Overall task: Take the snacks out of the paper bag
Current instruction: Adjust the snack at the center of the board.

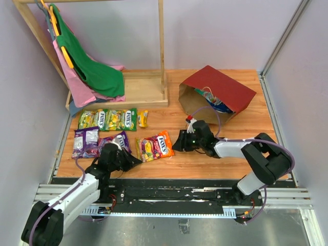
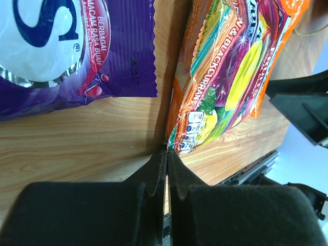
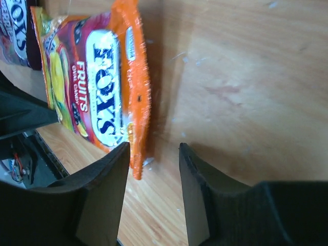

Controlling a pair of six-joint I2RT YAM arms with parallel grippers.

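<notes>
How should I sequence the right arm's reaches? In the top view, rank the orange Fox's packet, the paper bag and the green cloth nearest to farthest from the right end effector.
1. Orange Fox's packet, just left of the right end effector.
2. Paper bag, behind it, to the right.
3. Green cloth, far back left, hanging.

Paper bag (image 1: 231, 87): dark red outside, brown kraft inside.
Chip bag (image 1: 221, 106): blue.
Green packets (image 1: 108, 119): green with yellow, white ovals.
Yellow packet (image 1: 143, 118): yellow, orange touches.
2 purple packets (image 1: 86, 142): purple, white oval, dark blue lettering, red band with white text.
Orange packet (image 3: 102, 87): orange edges, red panel, white oval, dark blue "FOX'S", yellow fruit prints.
Green cloth (image 1: 100, 72): plain green.
Pink cloth (image 1: 77, 87): plain pink.
Table (image 1: 246, 138): light wood grain.
Left tool (image 2: 167, 151), right tool (image 3: 154, 148): black.
</notes>
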